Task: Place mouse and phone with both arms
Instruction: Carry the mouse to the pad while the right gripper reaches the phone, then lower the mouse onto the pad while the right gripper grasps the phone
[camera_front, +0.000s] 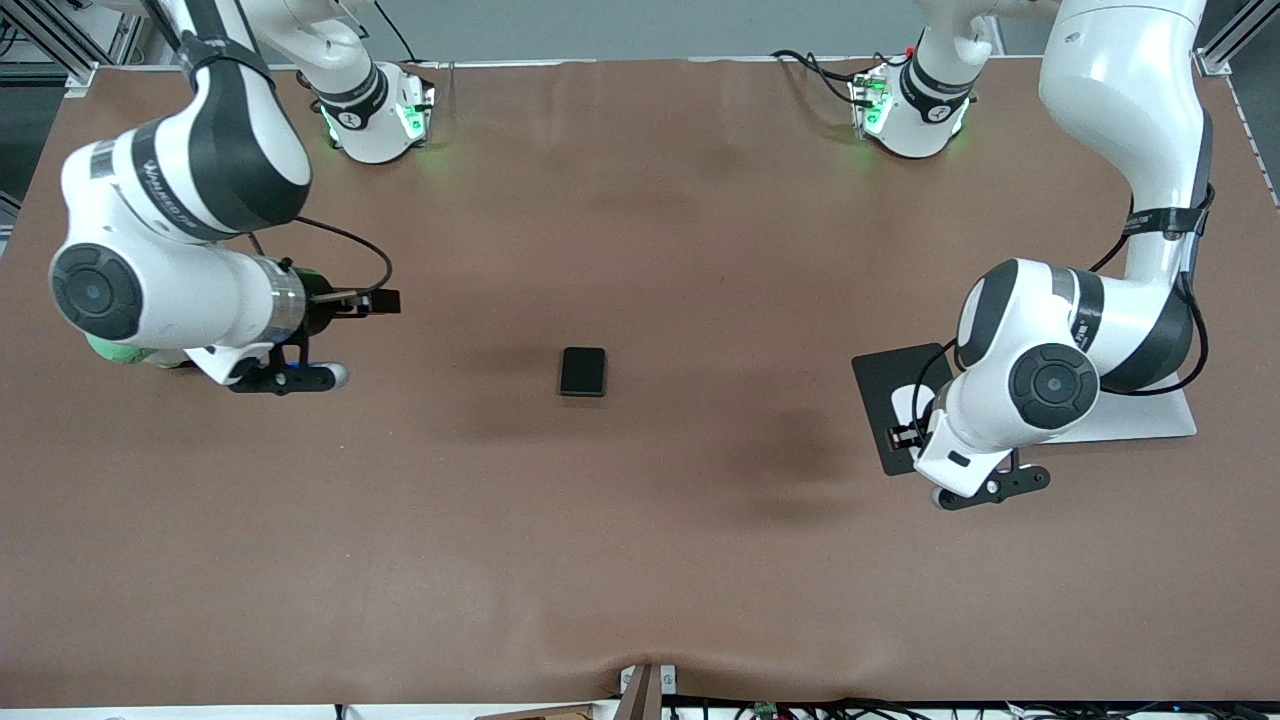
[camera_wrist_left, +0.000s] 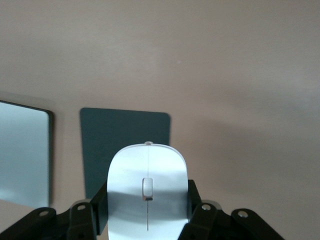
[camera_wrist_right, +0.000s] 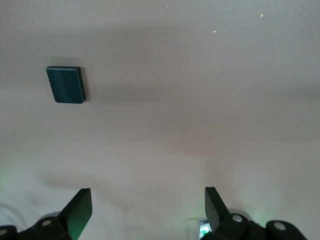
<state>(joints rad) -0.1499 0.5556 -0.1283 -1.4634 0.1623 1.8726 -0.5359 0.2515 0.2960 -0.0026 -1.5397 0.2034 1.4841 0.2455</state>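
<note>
We see left gripper (camera_wrist_left: 148, 210) clamped on glossy white oval mouse (camera_wrist_left: 148, 187), flat black mouse pad (camera_wrist_left: 125, 142) below it. We judge shell slippery, light: grip flanks. Right gripper (camera_wrist_right: 148, 210) wide, empty, waiting; matte black slab phone (camera_wrist_right: 66, 84) ahead, well apart.

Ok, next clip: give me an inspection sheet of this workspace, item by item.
Surface: brown table, slightly rippled.
Job's things: phone flat mid-table, untouched; mouse held in the left gripper, over the black mouse pad.
Clutter: white flat panel beside the pad; green object under the right arm.
Grippers: left jaws shut on the mouse; right gripper open, empty, over bare table toward the right arm's end.
Cables: black leads on both arms, more along the table edges.
Surroundings: aluminium framing at corners.
</note>
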